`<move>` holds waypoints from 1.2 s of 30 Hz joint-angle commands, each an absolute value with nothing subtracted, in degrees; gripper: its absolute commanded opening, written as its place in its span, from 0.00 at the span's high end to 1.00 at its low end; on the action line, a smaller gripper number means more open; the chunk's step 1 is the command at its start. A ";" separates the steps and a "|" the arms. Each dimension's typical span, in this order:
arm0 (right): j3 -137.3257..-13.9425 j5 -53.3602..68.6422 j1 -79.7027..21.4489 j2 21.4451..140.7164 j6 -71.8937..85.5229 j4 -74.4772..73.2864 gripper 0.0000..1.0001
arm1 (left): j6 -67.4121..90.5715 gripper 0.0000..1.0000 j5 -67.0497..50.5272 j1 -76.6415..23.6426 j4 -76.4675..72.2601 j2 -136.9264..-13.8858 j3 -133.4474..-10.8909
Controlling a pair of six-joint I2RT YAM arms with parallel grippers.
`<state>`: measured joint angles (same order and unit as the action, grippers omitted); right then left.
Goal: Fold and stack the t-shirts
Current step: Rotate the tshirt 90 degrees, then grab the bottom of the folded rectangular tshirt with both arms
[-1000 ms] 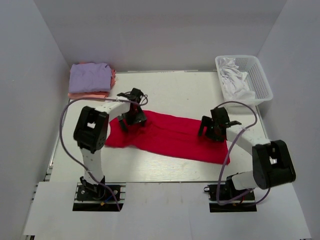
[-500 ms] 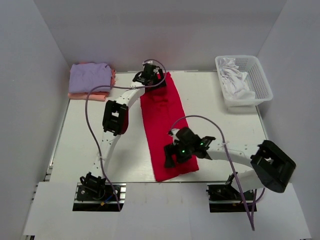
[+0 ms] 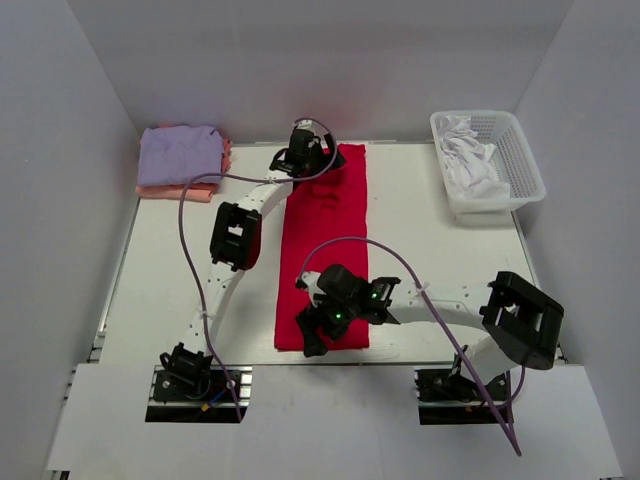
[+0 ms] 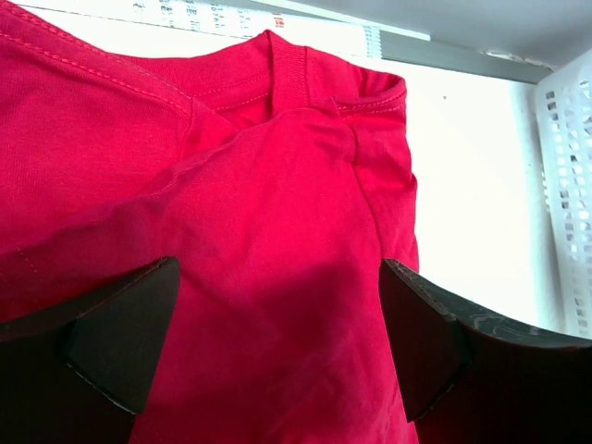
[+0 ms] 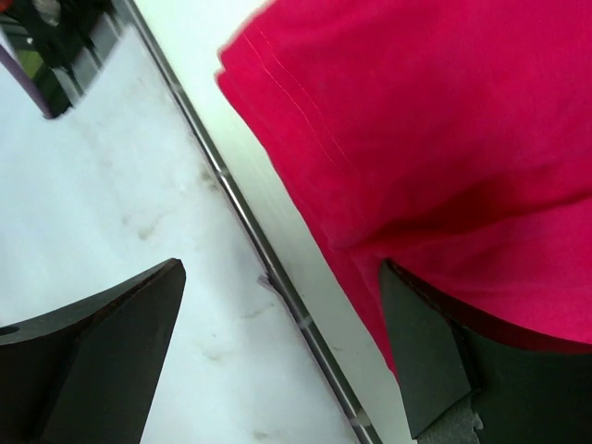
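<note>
The red t-shirt (image 3: 325, 250) lay on the surface (image 3: 430, 230) as a strip running near to far, collar far. The left claw (image 4: 277, 356) gaped wide over the collar, the right claw (image 5: 277, 356) over the near hem, both holding nothing

Bright, even, diffuse light, faint soft shadows, overhead view sharp, wrist views softer, red t-shirt (image 4: 277, 231) strongly saturated
</note>
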<state>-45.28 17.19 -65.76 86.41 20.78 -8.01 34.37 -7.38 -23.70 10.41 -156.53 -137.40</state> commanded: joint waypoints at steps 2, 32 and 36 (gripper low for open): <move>-48.51 15.92 -67.06 84.03 20.30 -9.05 0.10 | 33.84 0.00 -1.15 -23.21 18.80 -156.63 -137.02; -26.37 -13.11 -65.30 55.99 44.91 -13.27 0.10 | 40.86 0.00 -10.54 -25.57 33.91 -62.52 -47.66; -24.35 -10.11 -65.39 54.06 48.94 -17.92 0.10 | 42.45 0.00 -16.07 -27.15 36.12 -55.13 -35.02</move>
<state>-24.82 -11.22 -65.47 56.14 43.88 -14.92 39.51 -9.04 -26.04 36.38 -62.94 -38.83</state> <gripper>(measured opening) 0.904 0.995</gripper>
